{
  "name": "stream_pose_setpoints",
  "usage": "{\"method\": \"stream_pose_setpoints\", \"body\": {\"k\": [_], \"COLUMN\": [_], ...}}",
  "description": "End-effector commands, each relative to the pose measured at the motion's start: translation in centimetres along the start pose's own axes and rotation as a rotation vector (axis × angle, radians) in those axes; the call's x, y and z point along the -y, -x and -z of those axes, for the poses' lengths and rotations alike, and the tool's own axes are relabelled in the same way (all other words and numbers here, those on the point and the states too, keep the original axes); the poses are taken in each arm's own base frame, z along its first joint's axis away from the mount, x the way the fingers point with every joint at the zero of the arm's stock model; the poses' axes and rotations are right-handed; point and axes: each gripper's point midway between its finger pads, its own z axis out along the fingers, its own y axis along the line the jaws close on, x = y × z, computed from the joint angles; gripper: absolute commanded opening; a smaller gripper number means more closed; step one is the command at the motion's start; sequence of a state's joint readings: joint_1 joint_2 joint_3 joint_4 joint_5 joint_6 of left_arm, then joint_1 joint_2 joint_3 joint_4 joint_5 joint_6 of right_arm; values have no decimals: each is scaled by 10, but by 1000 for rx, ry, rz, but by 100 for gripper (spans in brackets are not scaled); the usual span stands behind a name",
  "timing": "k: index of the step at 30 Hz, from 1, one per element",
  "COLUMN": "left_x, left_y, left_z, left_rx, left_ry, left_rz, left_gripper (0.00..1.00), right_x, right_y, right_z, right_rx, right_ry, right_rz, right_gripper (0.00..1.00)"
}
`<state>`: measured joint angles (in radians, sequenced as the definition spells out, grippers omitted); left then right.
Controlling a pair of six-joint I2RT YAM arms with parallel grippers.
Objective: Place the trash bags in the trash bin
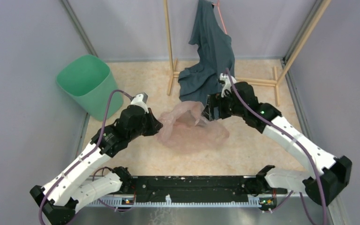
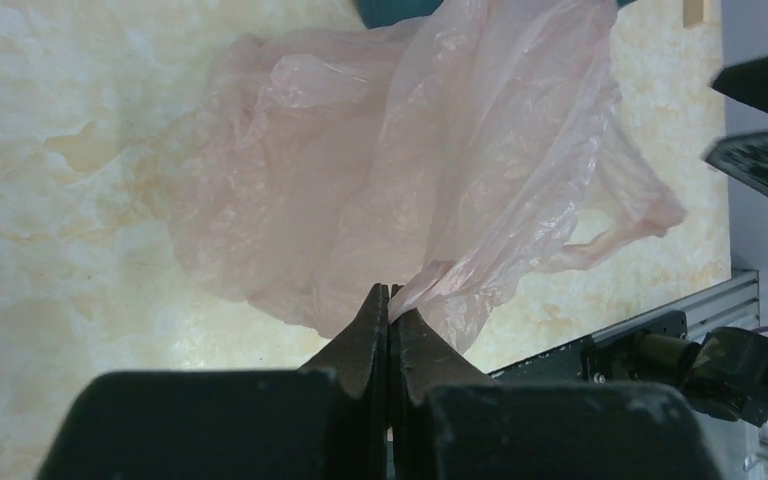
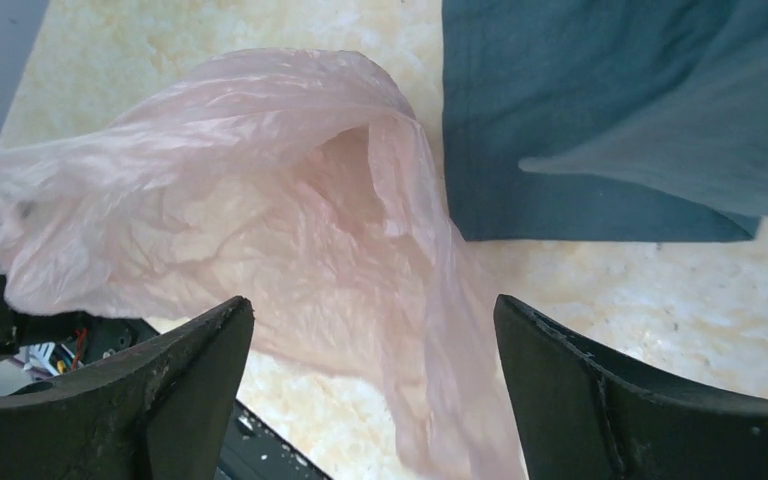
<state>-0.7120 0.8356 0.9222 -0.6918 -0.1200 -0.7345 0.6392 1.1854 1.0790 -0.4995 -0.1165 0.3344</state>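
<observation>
The pale pink trash bag [image 1: 192, 129] hangs from my left gripper over the beige table between the two arms. My left gripper [image 1: 158, 125] is shut on the bag's left edge; in the left wrist view the film [image 2: 390, 170] runs out from between the closed fingertips. My right gripper [image 1: 208, 111] is wide open over the bag's right part, and the film [image 3: 290, 230] passes between its fingers [image 3: 195, 345] without being pinched. The mint-green trash bin [image 1: 85, 84] stands at the far left, apart from both grippers.
A dark teal-grey garment [image 1: 210, 56] hangs from a wooden rack [image 1: 170, 47] at the back and drapes onto the table just behind the bag; it also shows in the right wrist view [image 3: 610, 110]. The black base rail [image 1: 187, 187] runs along the near edge.
</observation>
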Motion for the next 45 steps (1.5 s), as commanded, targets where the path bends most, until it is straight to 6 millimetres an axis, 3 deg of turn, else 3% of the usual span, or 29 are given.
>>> {"method": "stream_pose_setpoints", "body": {"k": [1, 5, 10, 14, 19, 29, 34, 37, 41, 43, 45], "left_x": [4, 4, 1, -2, -6, -8, -9, -13, -23, -33, -43], "left_y": [17, 19, 24, 24, 20, 13, 11, 9, 7, 2, -8], "left_z": [3, 5, 6, 7, 8, 6, 8, 9, 11, 11, 7], "left_rx": [70, 72, 88, 89, 81, 65, 67, 64, 71, 71, 61], "left_ry": [-2, 2, 23, 37, 45, 37, 41, 50, 99, 138, 175], "left_rz": [0, -10, -29, -41, -33, -6, 9, 16, 47, 80, 122], "left_gripper": [0, 0, 0, 0, 0, 0, 0, 0, 0, 0, 0], "right_x": [1, 16, 9, 26, 51, 41, 42, 37, 28, 17, 4], "right_y": [3, -24, -75, -79, -80, -62, -68, -59, -60, -72, -88], "right_z": [42, 50, 26, 3, -22, -61, -71, -67, -62, -53, -45], "right_rx": [43, 3, -98, -16, 86, 284, 336, 388, 349, 306, 269], "right_ry": [-27, -84, 11, -11, 4, 186, 224, 265, 270, 268, 237], "right_rz": [33, -10, -129, -190, -280, -299, -307, -280, -314, -318, -267], "right_gripper": [91, 91, 91, 91, 84, 69, 65, 50, 8, 0, 0]}}
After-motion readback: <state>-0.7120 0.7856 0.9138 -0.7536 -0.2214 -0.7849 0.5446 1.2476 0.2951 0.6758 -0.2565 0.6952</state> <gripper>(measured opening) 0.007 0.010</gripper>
